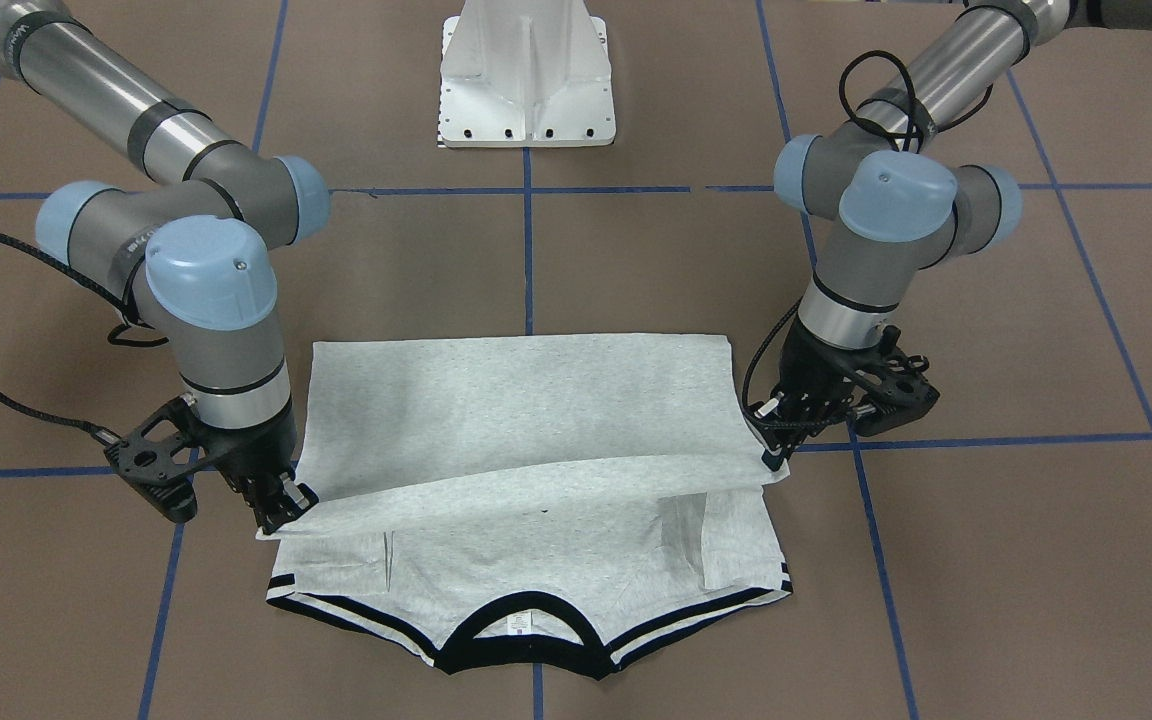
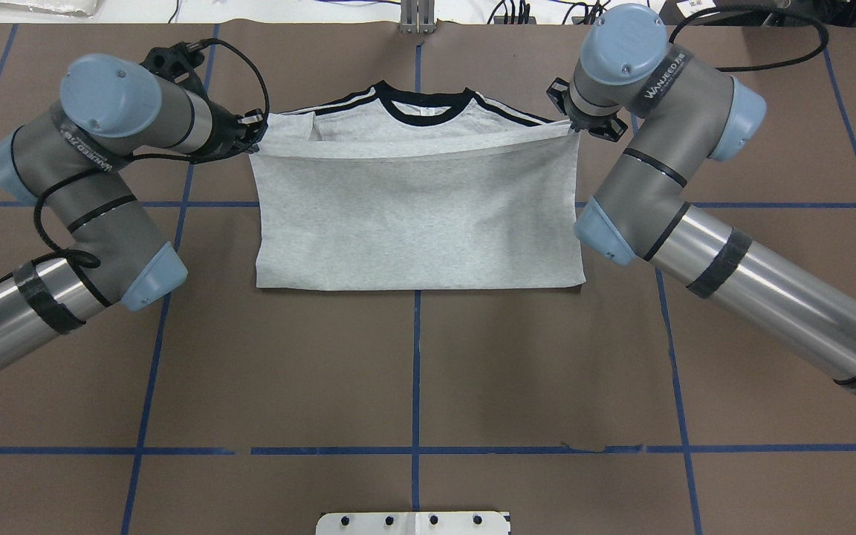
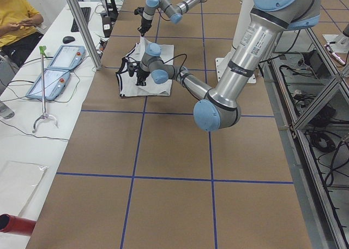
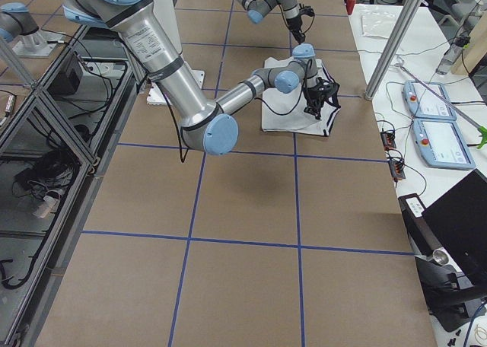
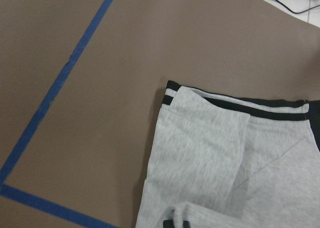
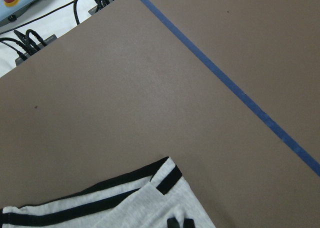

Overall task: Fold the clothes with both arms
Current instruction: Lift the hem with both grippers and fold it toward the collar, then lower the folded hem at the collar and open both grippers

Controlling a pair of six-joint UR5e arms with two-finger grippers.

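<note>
Clamping hem corners of the T-shirt, left gripper and right gripper are closed on it; pedestal stands apart.

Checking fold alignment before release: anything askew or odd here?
Slightly askew: the lifted hem slants across the T-shirt; the right gripper's corner sits nearer the neckband than the left gripper's. No damage visible.

White lettering on the grey wrist sleeve of the right arm read "WANJEED", with trailing characters too small to read. The left arm carried matching lettering. Print on the neck label of the T-shirt was illegible.
</note>
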